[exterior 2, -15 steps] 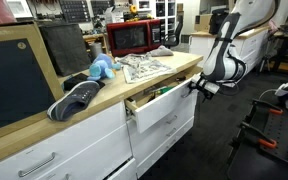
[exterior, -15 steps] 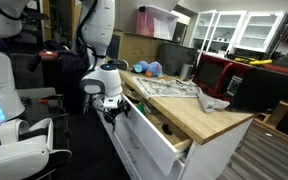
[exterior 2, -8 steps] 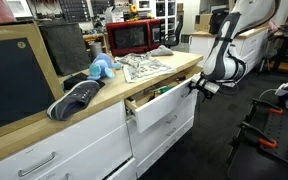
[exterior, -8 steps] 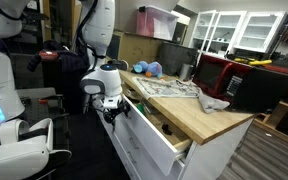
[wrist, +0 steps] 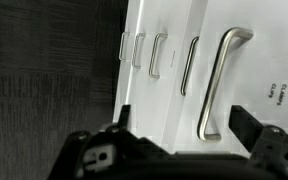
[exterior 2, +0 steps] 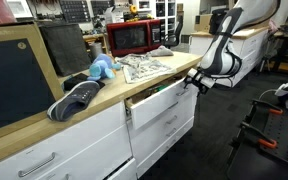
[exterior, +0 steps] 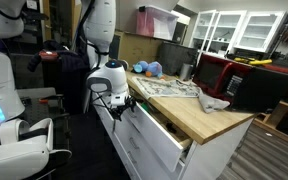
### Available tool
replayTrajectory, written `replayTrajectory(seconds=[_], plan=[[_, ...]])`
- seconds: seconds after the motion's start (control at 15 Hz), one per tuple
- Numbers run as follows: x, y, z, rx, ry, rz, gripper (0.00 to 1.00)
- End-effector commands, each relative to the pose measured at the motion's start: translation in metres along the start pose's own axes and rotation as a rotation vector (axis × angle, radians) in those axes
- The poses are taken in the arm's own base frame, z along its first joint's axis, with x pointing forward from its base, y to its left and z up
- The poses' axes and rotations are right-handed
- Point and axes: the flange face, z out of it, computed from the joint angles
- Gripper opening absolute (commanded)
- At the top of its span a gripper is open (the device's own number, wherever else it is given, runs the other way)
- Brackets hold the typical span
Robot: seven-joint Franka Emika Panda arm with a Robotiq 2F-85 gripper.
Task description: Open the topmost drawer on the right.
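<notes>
topmost drawer (exterior 2: 163, 102): I see a flat white front, smooth, with a faint satin sheen.
handle (wrist: 220, 85): brushed silver metal, bright along its bar.
countertop (exterior: 202, 118): pale wood, smooth and matt to my eye.
gripper (wrist: 182, 128): black and matt, plastic-looking from my wrist view.
arm (exterior: 108, 76): glossy white shell.
microwave (exterior 2: 134, 38): shiny red casing.
toy (exterior 2: 102, 68): soft blue plush.
floor (wrist: 44, 70): dark, finely textured, matt.

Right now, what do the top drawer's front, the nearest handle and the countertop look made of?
Drawer front: flat, smooth white, probably painted or laminated board. Nearest handle: silvery curved bar with bright glints, likely metal. Countertop: warm tan with a thick edge, seemingly wood, low sheen.
</notes>
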Motion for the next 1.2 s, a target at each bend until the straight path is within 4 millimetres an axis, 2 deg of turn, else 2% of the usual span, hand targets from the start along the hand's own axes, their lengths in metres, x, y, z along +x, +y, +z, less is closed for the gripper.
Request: replayTrajectory(seconds=[0.0,0.93,1.13], plan=[[0.0,-0.003,-0.002,0.005,0.003,-0.003,1.0],[0.0,-0.005,-0.003,0.008,0.004,-0.005,1.0],[-0.003,0.006,-0.008,-0.014,-0.001,-0.027,1.0]])
